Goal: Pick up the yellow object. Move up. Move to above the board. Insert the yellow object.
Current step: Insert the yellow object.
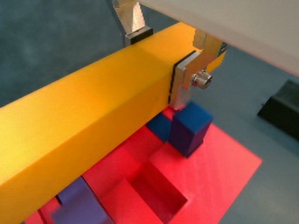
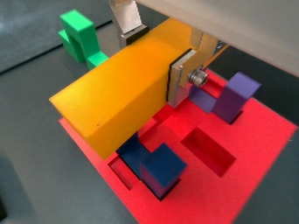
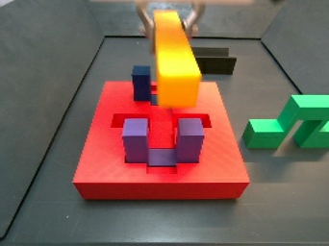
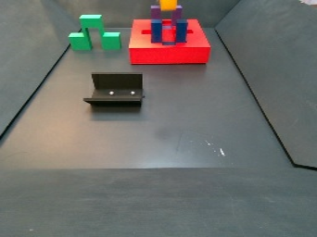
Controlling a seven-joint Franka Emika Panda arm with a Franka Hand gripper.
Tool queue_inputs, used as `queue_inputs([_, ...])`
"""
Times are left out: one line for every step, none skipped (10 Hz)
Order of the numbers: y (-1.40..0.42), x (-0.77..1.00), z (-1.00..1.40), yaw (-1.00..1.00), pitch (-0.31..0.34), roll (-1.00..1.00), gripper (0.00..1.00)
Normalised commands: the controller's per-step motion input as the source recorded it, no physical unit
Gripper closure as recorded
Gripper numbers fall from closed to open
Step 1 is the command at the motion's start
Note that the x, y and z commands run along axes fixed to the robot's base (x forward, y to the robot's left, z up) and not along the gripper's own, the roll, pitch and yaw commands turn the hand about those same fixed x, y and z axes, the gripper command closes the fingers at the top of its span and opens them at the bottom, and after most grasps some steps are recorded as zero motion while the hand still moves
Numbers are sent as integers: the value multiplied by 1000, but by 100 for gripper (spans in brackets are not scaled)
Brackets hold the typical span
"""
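The two-finger gripper [image 1: 166,54] is clamped on the long smooth yellow-orange bar [image 3: 174,60], which hangs above the large flat red slab with blue-purple posts [image 3: 100,163], upper centre in a side view. Picking, lifting and carrying look done; only insertion remains.

Yellow bar [image 2: 117,87]: long, smooth, held in tool [image 2: 163,54] near its middle, level, above board [image 3: 103,163]. Board: red square slab w/ slots, blue-purple posts [image 3: 135,139], at table's 12 o'clock.
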Motion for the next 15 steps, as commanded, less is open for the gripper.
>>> queue_inputs([-26,0,-49,11,0,0,100])
queue_inputs([-189,0,-357,0,-84,46,100])
queue_inputs([-269,0,-400,0,-73,91,100])
queue_inputs([-177,-6,-294,-51,-76,66,100])
queue_inputs([-71,0,-109,-31,-57,17,100])
queue_inputs([29,-43,0,-43,0,50,100])
queue_inputs([163,-169,-83,-37,0,113,100])
queue_inputs([206,-234,-200,-57,0,186,100])
queue_inputs([240,-329,-237,-126,0,221,100])
queue_inputs([157,-320,-160,-180,0,169,100])
queue_inputs([3,-397,-9,-286,0,87,100])
queue_inputs([0,-166,0,-146,-1,26,100])
queue_inputs([-60,-23,0,-20,-7,9,100])
queue_inputs([-186,0,-9,-3,-34,27,100])
queue_inputs([-197,40,-106,0,-53,20,100])
